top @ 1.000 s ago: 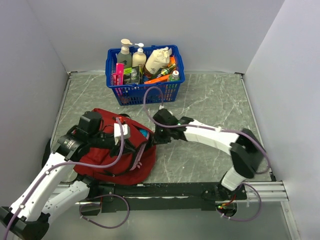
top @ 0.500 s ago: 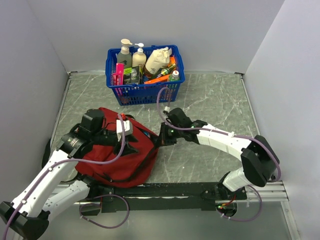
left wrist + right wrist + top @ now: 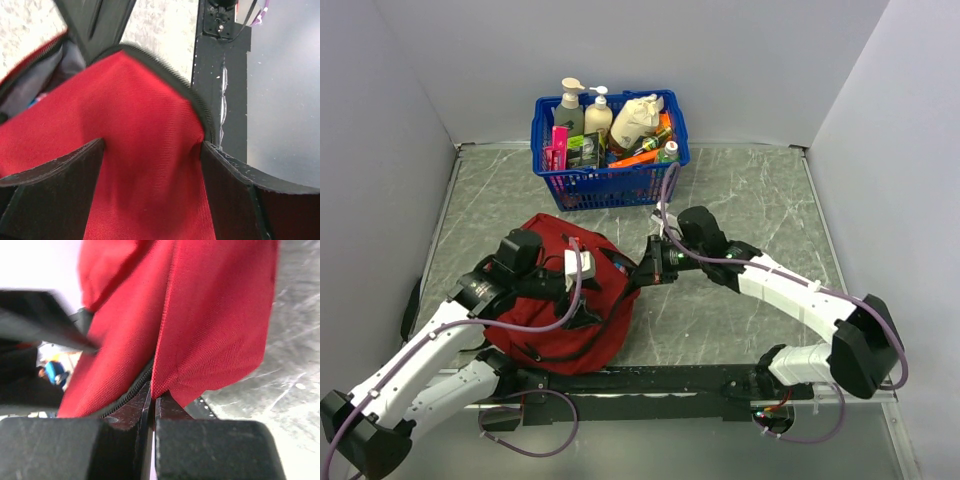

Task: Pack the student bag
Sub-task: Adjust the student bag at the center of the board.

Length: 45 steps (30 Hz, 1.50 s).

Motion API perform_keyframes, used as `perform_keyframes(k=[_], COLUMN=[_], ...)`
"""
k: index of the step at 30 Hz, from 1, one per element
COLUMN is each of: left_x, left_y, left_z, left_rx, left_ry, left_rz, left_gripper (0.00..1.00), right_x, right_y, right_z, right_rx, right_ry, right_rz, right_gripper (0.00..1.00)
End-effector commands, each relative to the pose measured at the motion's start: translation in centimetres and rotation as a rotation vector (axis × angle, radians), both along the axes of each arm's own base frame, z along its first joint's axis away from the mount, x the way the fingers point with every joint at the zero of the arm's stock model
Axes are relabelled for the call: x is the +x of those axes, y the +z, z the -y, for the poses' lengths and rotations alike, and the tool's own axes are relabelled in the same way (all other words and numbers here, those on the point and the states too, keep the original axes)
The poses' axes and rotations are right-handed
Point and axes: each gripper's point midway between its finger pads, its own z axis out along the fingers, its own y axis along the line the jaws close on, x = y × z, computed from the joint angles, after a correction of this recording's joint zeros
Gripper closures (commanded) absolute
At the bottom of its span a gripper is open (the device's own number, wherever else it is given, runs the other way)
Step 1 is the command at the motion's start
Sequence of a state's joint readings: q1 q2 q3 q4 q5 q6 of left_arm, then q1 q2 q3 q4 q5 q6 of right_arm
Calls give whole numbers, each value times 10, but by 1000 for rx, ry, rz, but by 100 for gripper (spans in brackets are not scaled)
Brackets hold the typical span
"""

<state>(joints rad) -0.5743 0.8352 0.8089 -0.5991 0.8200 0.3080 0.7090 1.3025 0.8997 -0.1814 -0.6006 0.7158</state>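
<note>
The grey marbled tabletop carries the student bag at its near-left side, slumped in front of the left arm. The blue basket of bottles stands well apart at the far edge. The left gripper sits on the bag's body with its fingers spread apart and a ridge of red fabric filling the gap. Whether they squeeze it or merely straddle it is hard to tell from the wrist view. The right gripper has its fingers pinched together on the bag's red hem, just beside the zipper. This looks like opening the mouth for packing. To do it well, the right arm should draw the hem away low and steadily — so the thin fold does not slip out — while the left pins the body, so the bag stretches open rather than slides.
</note>
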Motion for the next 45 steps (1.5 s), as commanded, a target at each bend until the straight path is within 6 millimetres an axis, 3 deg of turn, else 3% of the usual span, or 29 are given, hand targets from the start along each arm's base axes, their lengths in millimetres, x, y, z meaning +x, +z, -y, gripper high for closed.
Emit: perform_keyframes(k=[1,5,8,9,11,13,14,17,18,20,21,23,24,26,27,29,30,34,35,38,40,41,42,43,44,45], left_x=[11,23,34,36,44,43,43,43,42,40,38,31,30,23,24,29,32,40,43,53,63,69,73,82,90,93], left_y=[-6,-14,-12,-11,-12,-18,-21,-26,-23,-15,-1,7,25,36,54,64,80,76,75,68,61,56,56,52,51,55], left_z=[5,5,2,2,0,-1,-1,-1,1,3,7,7,9,7,6,-3,-7,-35,-43,-71,-94,-102,-107,-127,-134,-137], left_rx=[-11,12,26,28,35,45,48,59,52,35,5,4,-18,-12,-28,-8,-17,88,110,158,191,200,180,194,184,151], left_ry=[39,88,140,150,198,203,200,192,177,160,136,105,88,50,56,84,95,137,161,235,302,327,342,411,424,424], left_rz=[28,56,82,89,95,85,77,86,91,94,103,87,111,121,152,183,220,273,279,287,282,265,248,222,186,162], left_gripper=[17,16,16,15,15,16,16,15,15,13,11,7,5,3,2,2,2,10,15,27,35,39,40,41,41,41], right_x=[-5,-11,-16,-18,-18,-18,-13,-7,-8,-8,-7,-7,-9,-15,-23,-28,-31,-53,-55,-72,-76,-89,-90,-91,-94,-98], right_y=[90,78,54,35,17,7,-8,-18,-20,-15,-13,3,9,28,40,52,57,78,92,102,92,94,84,78,80,67], right_z=[-7,-5,4,10,21,30,42,57,62,67,72,78,78,80,78,78,77,61,55,30,10,-3,-21,-30,-42,-60], right_rx=[242,211,181,145,77,27,-61,-178,-214,-224,-246,-234,-235,-193,-164,-153,-144,-116,-93,-70,-95,-68,-71,-81,-64,-55], right_ry=[83,113,94,81,48,17,-35,-91,-103,-121,-144,-165,-168,-165,-144,-136,-129,-34,-24,103,181,249,292,331,364,422], right_rz=[211,192,192,173,178,187,179,168,151,169,182,238,269,331,364,410,429,499,533,610,636,653,655,669,671,646], right_gripper=[100,100,100,100,100,100,100,82,66,49,44,43,45,49,51,53,53,51,50,44,41,39,38,38,39,38])
